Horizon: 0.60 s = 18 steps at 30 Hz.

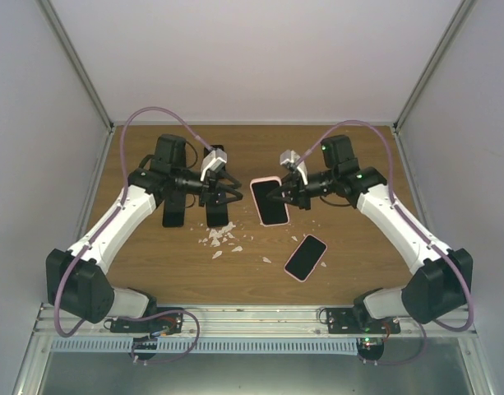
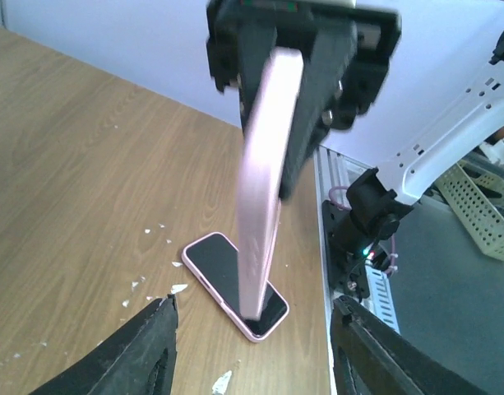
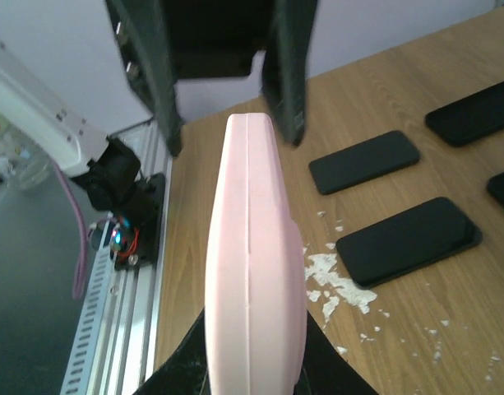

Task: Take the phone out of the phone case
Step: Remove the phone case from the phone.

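Looking from above, you see the right hand (image 1: 281, 196) clenched on the right long edge of the phone (image 1: 270, 201). The phone sits in its pink case (image 3: 256, 271) and is held up over the middle of the tabletop (image 1: 252, 148). Its dark screen faces upward, and its long axis runs from the far side toward the near edge, leaning a little.

The left hand (image 1: 228, 194) is released, its fingers (image 2: 145, 354) spread wide, and it stops just short of the phone's left edge.

Under the left arm, four black phones (image 1: 173, 210) (image 1: 217, 212) lie flat in two rows of two. White crumbs (image 1: 223, 239) are scattered just in front of them. A second cased phone (image 1: 306, 257) lies flat and slanted on the wood, nearer you and well apart from the held one.
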{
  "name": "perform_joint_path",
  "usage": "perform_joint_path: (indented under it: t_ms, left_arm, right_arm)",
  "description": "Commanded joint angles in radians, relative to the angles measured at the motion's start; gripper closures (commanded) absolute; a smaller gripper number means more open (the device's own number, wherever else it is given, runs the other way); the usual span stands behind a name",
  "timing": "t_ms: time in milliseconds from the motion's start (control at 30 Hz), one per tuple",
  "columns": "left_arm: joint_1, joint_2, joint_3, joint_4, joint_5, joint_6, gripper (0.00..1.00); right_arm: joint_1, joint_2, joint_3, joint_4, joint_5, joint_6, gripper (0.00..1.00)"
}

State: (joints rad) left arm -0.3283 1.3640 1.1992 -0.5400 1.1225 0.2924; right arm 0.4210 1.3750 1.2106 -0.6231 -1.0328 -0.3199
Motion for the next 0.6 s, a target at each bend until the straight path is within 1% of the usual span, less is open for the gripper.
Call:
perform_joint_path:
  t_ms: [0,100,200,467,567]
  left_arm:
    - [0.000,-0.021,-0.044,0.109,0.029,-0.079,0.46]
    - [-0.001,-0.016,-0.053,0.146,0.038,-0.125,0.46]
    - [-0.002,-0.005,-0.053,0.183,0.045,-0.172,0.46]
    - [-0.029,0.031,-0.069,0.387,0.056,-0.385,0.47]
    - [-0.051,0.037,-0.065,0.458,0.055,-0.449,0.49]
  right_arm:
    - [-0.094,-0.035,0.023,0.196,-0.129,0.190,0.99]
    - [-0.160,-0.031,0.023,0.327,-0.197,0.340,1.00]
    - [-0.194,-0.023,0.019,0.466,-0.247,0.502,1.00]
    - [-0.207,-0.061,-0.033,0.764,-0.256,0.795,0.99]
    - [-0.206,-0.065,-0.043,0.829,-0.255,0.878,0.99]
